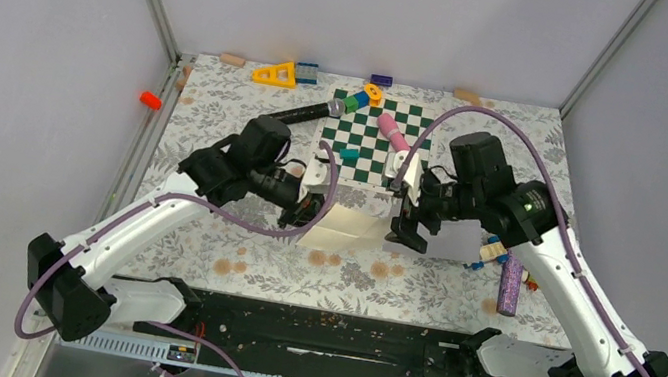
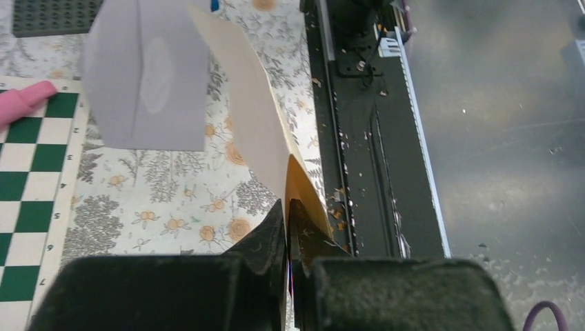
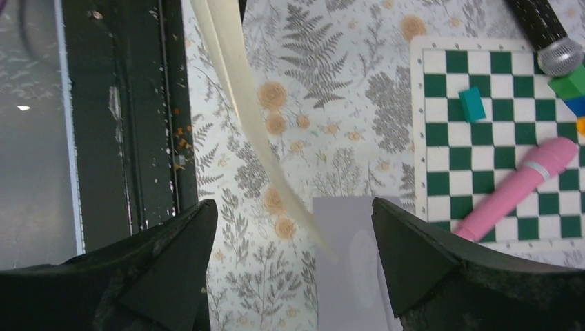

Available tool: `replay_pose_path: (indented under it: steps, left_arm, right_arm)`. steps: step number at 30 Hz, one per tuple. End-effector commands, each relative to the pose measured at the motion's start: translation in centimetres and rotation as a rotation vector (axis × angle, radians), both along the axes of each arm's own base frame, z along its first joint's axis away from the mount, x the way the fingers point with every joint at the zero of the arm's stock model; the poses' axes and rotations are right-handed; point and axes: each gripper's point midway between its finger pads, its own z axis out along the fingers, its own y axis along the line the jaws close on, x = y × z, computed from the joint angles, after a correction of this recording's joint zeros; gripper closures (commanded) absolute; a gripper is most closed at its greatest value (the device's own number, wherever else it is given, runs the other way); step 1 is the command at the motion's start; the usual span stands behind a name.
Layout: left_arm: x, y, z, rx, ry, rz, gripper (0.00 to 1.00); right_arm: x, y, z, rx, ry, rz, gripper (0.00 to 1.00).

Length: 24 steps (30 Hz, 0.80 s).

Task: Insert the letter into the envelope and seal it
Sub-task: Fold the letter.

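While beside envelope (image 3: 352, 269), cluttered chessboard (image 3: 483, 181).

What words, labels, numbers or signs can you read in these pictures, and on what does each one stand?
Nothing here can be read with certainty.
Border of the chessboard: tiny digits beside the squares, too small to read.
On the envelope: no writing shows.
On the letter: the side in view is blank.
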Motion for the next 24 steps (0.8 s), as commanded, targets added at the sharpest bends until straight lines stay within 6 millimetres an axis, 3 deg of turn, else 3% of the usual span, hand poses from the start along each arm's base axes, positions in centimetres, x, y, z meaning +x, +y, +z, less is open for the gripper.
replay_pose_path:
  steps: [1,9,15,24]
  left_arm:
    - [-0.9,0.0,0.2,0.008,-0.058,-0.066,1.00]
    - [-1.6,-0.2,-0.2,0.009,-0.034,-0.091,1.00]
    - [-1.7,-0.3,-0.7,0.013,-0.019,-0.101,1.00]
    - [-1.8,-0.1,-0.7,0.017,-0.022,-0.094,1.00]
  right_arm:
    - [-1.3,2.9,1.1,0.172,-0.016,0.140,0.11]
    - [-3.3,4.4,-1.5,0.269,0.091,0.225,0.19]
    - [-4.0,5.1,-2.0,0.298,0.188,0.236,0.41]
    - [-4.5,4.5,-3.6,0.276,0.196,0.234,0.70]
